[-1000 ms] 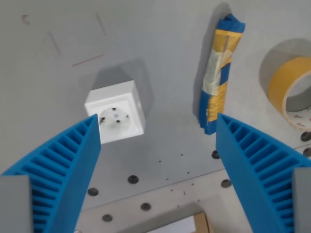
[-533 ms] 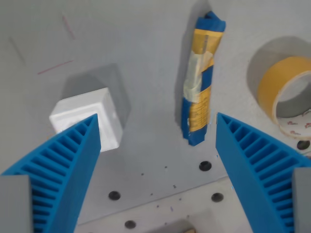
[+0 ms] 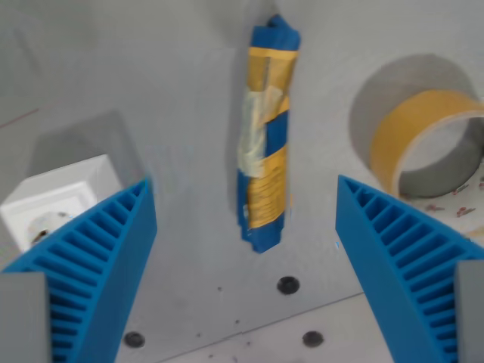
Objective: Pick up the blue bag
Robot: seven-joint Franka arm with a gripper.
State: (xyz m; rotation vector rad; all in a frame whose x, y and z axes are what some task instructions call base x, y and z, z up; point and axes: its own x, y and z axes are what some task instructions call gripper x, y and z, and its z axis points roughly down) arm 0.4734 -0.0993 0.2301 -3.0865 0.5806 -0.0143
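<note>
Camera now shifted over the crinkly blue-and-yellow bag [image 3: 265, 144], centred between ribbed jaws spread wide

The white socket box [image 3: 57, 208], at the wrist view's left of the blue bag [image 3: 266, 136], is partly hidden behind a blue gripper finger [image 3: 91, 268]. The tape roll [image 3: 431, 162], on the bag's other side, is cut off by the frame edge. The bag's print is blurred, unreadable.
</note>
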